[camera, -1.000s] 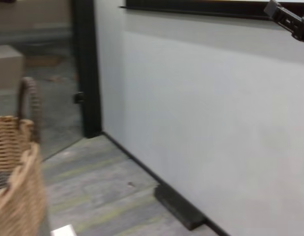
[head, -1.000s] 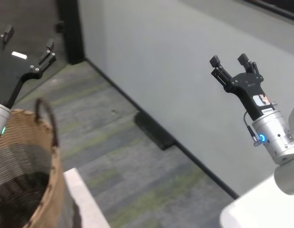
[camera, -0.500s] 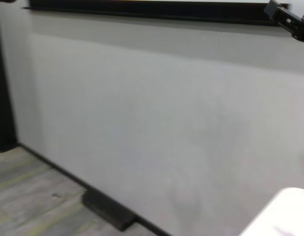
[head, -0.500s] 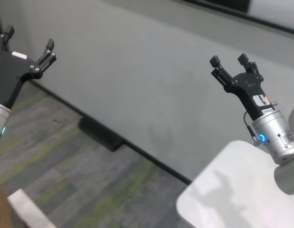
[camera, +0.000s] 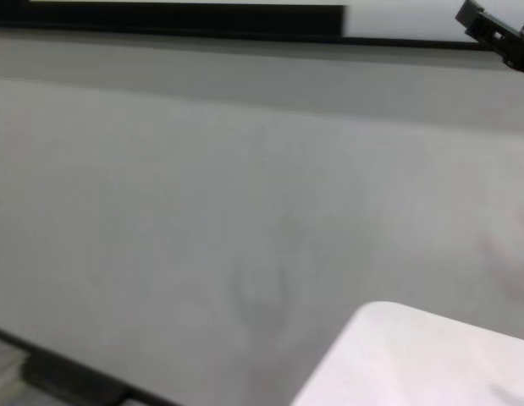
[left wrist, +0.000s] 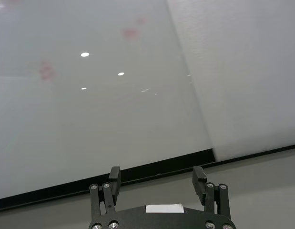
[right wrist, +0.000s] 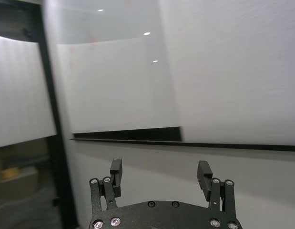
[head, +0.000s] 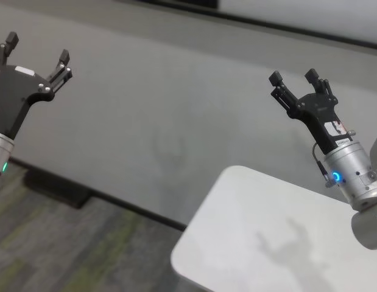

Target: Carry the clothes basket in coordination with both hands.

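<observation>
The clothes basket is out of view in every frame. My left gripper (head: 33, 52) is raised at the upper left of the head view, open and empty, facing a grey wall; it also shows in the left wrist view (left wrist: 158, 179). My right gripper (head: 295, 77) is raised at the right of the head view, open and empty, above a white table (head: 267, 243); it also shows in the right wrist view (right wrist: 160, 173). A tip of the right gripper shows at the top right corner of the chest view (camera: 494, 32).
A white rounded table (camera: 431, 359) stands at the lower right, near the grey wall (head: 164, 109). A dark block (head: 57, 185) lies on the carpet against the wall's base at the left. A glass panel with a black frame tops the wall (right wrist: 128, 136).
The whole view has swung: the basket and dark door frame slid out to the left, the white table came further into view. Both grippers keep the same raised, open pose.
</observation>
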Motion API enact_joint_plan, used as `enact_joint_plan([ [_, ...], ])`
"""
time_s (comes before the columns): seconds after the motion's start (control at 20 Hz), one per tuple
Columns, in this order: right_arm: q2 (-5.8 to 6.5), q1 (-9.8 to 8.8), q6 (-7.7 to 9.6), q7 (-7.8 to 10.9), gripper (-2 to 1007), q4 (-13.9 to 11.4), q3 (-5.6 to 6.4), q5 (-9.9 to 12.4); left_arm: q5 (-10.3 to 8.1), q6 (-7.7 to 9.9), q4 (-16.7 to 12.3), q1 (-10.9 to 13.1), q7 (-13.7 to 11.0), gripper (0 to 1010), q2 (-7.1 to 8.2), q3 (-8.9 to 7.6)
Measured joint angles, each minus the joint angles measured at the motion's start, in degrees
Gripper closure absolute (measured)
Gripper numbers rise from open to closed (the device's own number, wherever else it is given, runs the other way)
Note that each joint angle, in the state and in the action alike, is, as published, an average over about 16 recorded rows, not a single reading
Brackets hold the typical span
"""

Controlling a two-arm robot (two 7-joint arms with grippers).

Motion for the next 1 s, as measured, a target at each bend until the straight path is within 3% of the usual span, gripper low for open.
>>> enact_joint_plan([
  [1.0,0.0,0.0,0.0,0.0,5,0.0,0.0,0.0,0.0,0.0,0.0,0.0,0.0,8,0.0,0.0],
])
